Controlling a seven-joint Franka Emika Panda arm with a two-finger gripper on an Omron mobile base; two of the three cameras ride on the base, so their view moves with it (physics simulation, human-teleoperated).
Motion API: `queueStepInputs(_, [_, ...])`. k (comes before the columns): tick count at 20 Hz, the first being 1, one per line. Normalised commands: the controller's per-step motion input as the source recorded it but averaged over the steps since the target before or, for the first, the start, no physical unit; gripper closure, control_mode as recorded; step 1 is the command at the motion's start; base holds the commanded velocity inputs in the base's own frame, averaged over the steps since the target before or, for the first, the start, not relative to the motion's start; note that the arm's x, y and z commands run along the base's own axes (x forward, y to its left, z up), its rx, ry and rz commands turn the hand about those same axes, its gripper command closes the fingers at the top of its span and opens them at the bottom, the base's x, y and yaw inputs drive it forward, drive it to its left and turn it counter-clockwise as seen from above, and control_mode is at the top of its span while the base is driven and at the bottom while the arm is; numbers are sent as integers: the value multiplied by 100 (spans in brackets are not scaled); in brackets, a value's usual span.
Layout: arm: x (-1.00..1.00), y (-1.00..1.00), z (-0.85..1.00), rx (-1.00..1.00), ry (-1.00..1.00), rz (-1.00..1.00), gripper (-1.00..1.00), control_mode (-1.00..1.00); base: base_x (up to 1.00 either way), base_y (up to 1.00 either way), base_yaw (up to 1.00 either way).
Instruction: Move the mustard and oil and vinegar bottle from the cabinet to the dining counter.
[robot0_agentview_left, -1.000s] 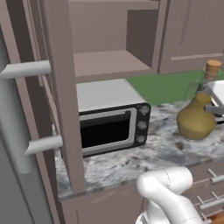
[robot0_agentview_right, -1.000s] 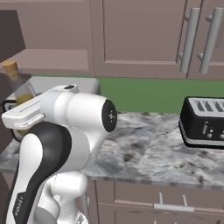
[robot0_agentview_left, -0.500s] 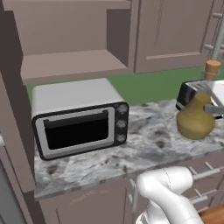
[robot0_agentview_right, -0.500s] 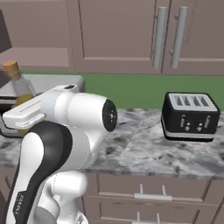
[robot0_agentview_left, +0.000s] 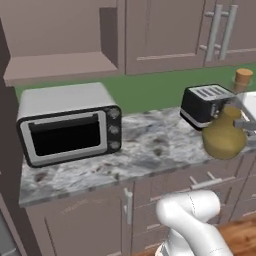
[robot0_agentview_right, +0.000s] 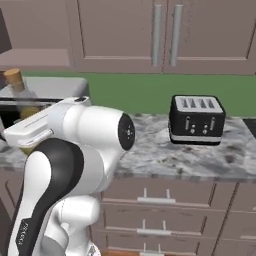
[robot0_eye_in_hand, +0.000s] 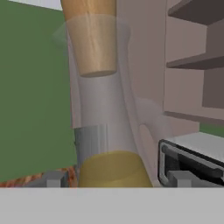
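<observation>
The oil and vinegar bottle (robot0_agentview_left: 223, 136) hangs in the air off the counter's right part, a round glass flask of olive-gold liquid with a tan stopper (robot0_agentview_left: 243, 78). My gripper (robot0_eye_in_hand: 116, 178) is shut on it, one finger on each side of the neck. In the hand view the neck and stopper (robot0_eye_in_hand: 89, 39) rise straight ahead. From the right base view the bottle (robot0_agentview_right: 24, 97) peeks out behind my white arm. The cabinet (robot0_agentview_left: 60, 65) stands open at the upper left, its shelf bare. The mustard and the dining counter are out of view.
A silver microwave (robot0_agentview_left: 67, 127) and a black toaster (robot0_agentview_right: 196, 120) stand on a marbled kitchen counter (robot0_agentview_right: 165, 160) with drawers below. Closed wall cabinets with bar handles (robot0_agentview_right: 165, 35) hang above it. A green wall runs behind.
The base has driven to the right, so the whole scene slid left: the open cabinet and microwave moved left and the toaster came into view. The bottle stayed in my gripper.
</observation>
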Motion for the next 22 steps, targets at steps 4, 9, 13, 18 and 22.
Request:
queueStepInputs(4, [0,0,0,0,0,0,100,100,-71,-3,-23])
queueStepInputs(9, [0,0,0,0,0,0,100,100,-52,12,-60])
queueStepInputs(13, [0,0,0,0,0,0,100,100,-38,12,-75])
queueStepInputs(18, [0,0,0,0,0,0,100,100,-43,16,-72])
queueStepInputs(22, [0,0,0,0,0,0,100,100,-54,31,-54])
